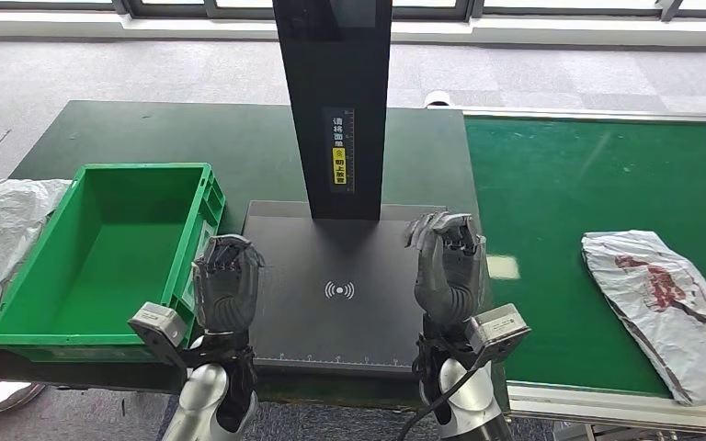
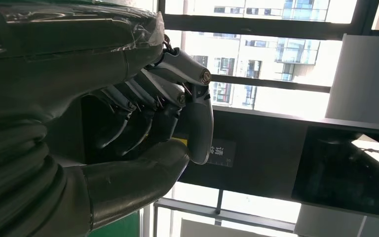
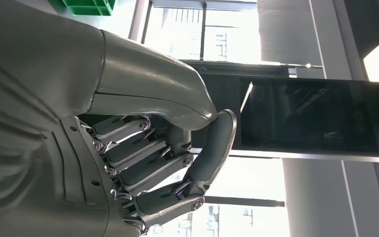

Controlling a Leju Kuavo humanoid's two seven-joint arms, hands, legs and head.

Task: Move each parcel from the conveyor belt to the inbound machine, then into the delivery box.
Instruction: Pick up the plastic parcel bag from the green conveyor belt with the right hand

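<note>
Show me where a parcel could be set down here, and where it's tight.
Free: the green crate is bare inside; the scanner plate is bare between the left hand and right hand; the belt is bare beyond the parcel. Tight: around the black post, and the crate's outer side beside a crumpled bag.

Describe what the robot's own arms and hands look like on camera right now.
Both arms are silver, ending in dark grey many-fingered hands: left hand, right hand. Each wrist carries a small grey boxy camera module, and a black cable runs down beside the right forearm. Close up, the fingers show metal links and a thick grey thumb.
</note>
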